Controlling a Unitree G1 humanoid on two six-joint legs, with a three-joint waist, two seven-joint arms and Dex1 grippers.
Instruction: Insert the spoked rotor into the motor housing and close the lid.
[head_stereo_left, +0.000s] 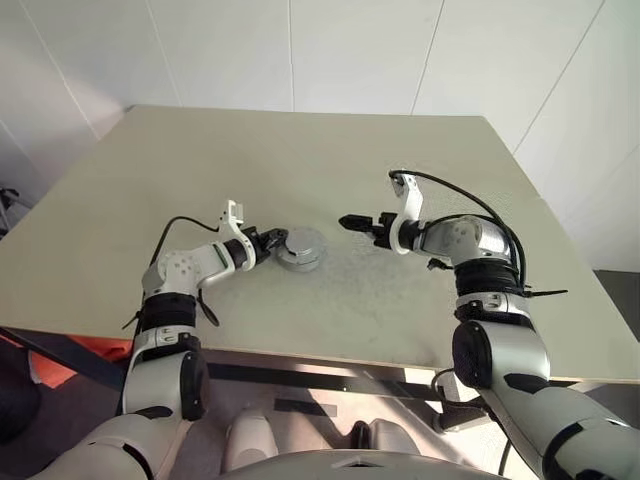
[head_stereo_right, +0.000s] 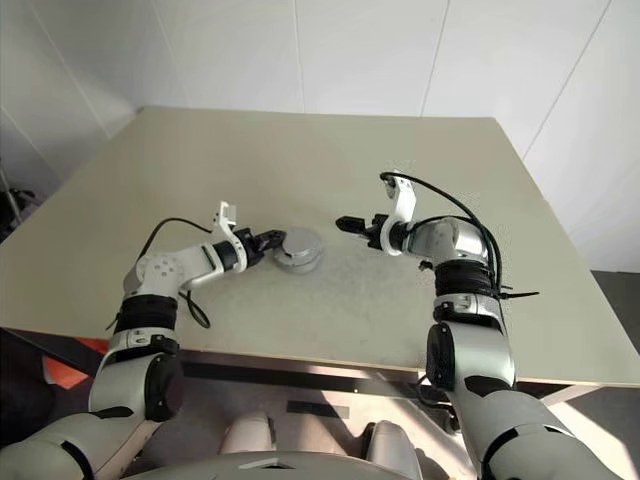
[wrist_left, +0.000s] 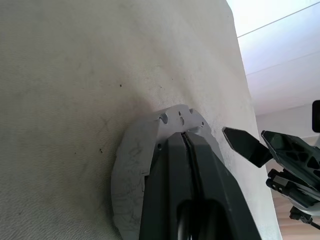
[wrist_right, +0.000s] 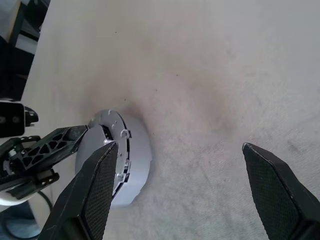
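A round silver-grey puck sits near the middle of the table. Its flat lid (head_stereo_left: 300, 243) rests on top of the motor housing (head_stereo_left: 301, 264). No copper windings show, and the spoked rotor is hidden. My left gripper (head_stereo_left: 272, 240) is shut, with its fingertips against the puck's left edge; in the left wrist view the fingers (wrist_left: 200, 165) lie over the grey body (wrist_left: 130, 165). My right gripper (head_stereo_left: 347, 222) hangs open and holds nothing, a short way right of the puck and apart from it. It points at the housing (wrist_right: 137, 165).
The beige table (head_stereo_left: 330, 150) reaches back to a white wall. Its front edge (head_stereo_left: 330, 360) runs just under my arms. A black cable (head_stereo_left: 470, 200) loops over my right wrist.
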